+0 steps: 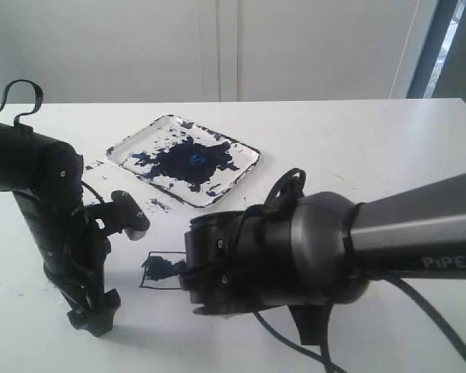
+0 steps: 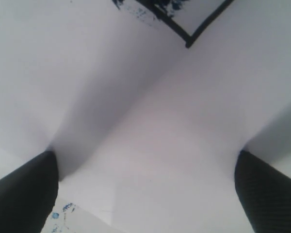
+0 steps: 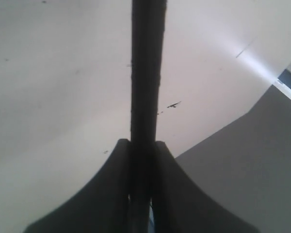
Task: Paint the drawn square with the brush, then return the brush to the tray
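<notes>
The drawn square lies on the white paper, smeared with dark blue paint; my right arm covers its right part. One corner of the square shows in the left wrist view. My left gripper is open, fingers wide apart, and rests on the paper left of the square. My right gripper is shut on the brush, a black stick running away from the jaws over the white surface. The brush tip is hidden. The tray, blotted dark blue, sits behind the square.
My right arm's bulky wrist fills the front centre of the exterior view and hides the brush there. Blue specks mark the table between tray and paper. A grey shadowed area lies beside the right gripper.
</notes>
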Available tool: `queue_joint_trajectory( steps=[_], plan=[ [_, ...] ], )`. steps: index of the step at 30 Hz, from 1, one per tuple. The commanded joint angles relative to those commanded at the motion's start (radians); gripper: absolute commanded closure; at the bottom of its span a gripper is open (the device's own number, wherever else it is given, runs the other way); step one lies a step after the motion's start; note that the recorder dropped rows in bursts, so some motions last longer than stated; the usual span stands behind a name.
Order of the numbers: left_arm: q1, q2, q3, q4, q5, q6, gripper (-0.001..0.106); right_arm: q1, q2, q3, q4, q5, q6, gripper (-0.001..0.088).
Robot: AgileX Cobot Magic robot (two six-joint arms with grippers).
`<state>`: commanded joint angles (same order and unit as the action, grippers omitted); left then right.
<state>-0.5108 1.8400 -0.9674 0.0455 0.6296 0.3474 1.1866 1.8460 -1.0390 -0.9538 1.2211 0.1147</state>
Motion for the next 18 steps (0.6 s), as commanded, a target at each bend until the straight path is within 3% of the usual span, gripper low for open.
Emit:
queue_joint_trajectory(
  steps=[5,18],
  plan=[
    [0.000,0.000,0.000,0.000,0.000,0.000,0.007,0.010,0.000,0.004,-0.011,0.000,0.024,0.0868],
    [0.000,0.000,0.000,0.000,-0.004,-0.008,0.007,0.129,0.062,0.004,-0.052,0.000,0.053,0.0868]
  ],
)
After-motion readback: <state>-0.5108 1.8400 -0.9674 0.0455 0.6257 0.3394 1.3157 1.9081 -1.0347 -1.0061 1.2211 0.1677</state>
